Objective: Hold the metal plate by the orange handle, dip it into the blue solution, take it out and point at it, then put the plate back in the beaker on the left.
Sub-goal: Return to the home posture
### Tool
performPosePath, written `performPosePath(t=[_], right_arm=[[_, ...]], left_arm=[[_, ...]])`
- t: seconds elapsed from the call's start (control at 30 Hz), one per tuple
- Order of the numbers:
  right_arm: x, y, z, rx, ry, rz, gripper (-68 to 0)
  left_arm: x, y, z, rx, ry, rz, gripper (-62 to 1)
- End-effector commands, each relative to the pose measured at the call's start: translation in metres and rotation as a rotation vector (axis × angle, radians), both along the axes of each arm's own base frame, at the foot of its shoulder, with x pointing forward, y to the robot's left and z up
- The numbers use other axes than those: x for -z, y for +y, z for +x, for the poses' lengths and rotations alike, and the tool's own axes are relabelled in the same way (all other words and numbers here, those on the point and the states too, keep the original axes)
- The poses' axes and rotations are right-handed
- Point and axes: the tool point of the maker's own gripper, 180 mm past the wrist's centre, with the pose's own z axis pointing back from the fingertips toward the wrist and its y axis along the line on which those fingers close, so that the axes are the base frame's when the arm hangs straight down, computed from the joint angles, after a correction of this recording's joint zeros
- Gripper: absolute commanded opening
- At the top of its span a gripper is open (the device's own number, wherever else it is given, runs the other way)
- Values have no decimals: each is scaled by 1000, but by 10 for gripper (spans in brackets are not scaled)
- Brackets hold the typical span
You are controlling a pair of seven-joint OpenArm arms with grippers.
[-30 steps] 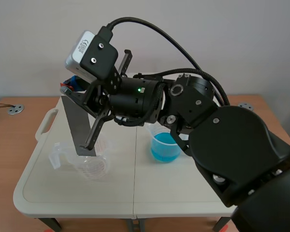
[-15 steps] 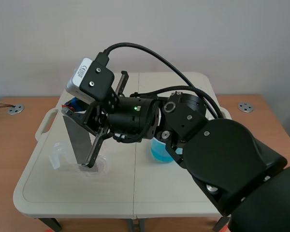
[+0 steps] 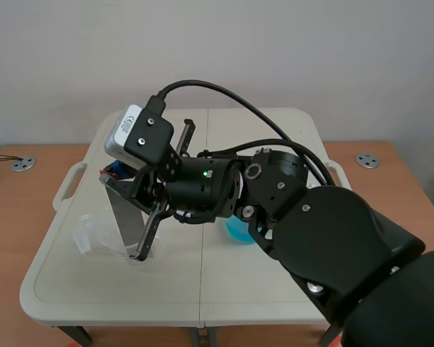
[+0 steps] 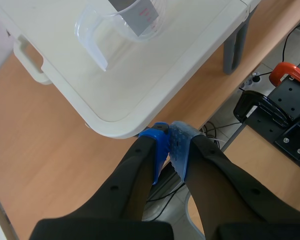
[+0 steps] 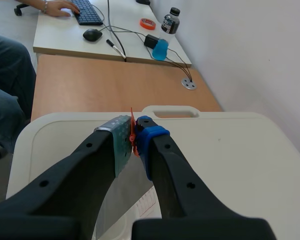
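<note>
Inside the clear beaker point(image 3: 87, 235) on the table's point(image 3: 224, 282) left stands the plate point(image 3: 126, 217), the right gripper point(image 5: 134, 142) clamped on its orange handle point(image 5: 131, 115). The left gripper point(image 4: 169, 137) is closed on nothing, beyond the table's corner.

No wording can be read in full. The wrist camera point(image 3: 139, 134) carries a pale label whose print is too small to make out. The clear beaker point(image 4: 140, 25) shows red measuring marks with illegible figures. White letters on a black device point(image 4: 290, 100) are cut off.
</note>
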Motion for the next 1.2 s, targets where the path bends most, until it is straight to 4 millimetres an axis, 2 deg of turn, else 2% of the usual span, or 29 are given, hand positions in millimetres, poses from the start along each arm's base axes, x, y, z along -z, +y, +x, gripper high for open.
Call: performPosePath(t=[0.0, 0.23, 0.37, 0.5, 0.63, 0.9, 1.0, 1.07, 1.1, 1.13, 1.17], right_arm=[[-15, 4, 8, -2, -38, 24, -631], [-15, 0, 12, 23, -54, 21, -608], [-16, -2, 16, 44, -67, 21, -474], [-17, -4, 21, 68, -83, 22, -388], [-20, -6, 25, 91, -92, 35, -239], [-24, -11, 31, 115, -90, 54, -141], [-30, -16, 36, 138, -82, 84, -135], [-36, -21, 40, 160, -69, 119, -135], [-38, -24, 43, 172, -62, 136, -135], [-41, -28, 45, 184, -54, 157, -135], [-44, -32, 47, 194, -47, 178, -135]], left_arm=[[-7, -4, 5, 0, -28, -16, -575], [-6, -3, 5, -3, -22, -10, -575], [-6, -3, 5, -3, -22, -10, -575], [-6, -3, 5, -3, -22, -10, -575], [-6, -3, 5, -3, -22, -10, -575], [-6, -3, 5, -3, -22, -10, -575], [-6, -3, 5, -3, -22, -10, -568], [-6, -3, 5, -3, -22, -10, -496], [-6, -3, 6, -3, -24, -10, -420], [-6, -3, 6, -3, -26, -10, -308], [-7, -4, 7, -3, -29, -12, -170]])
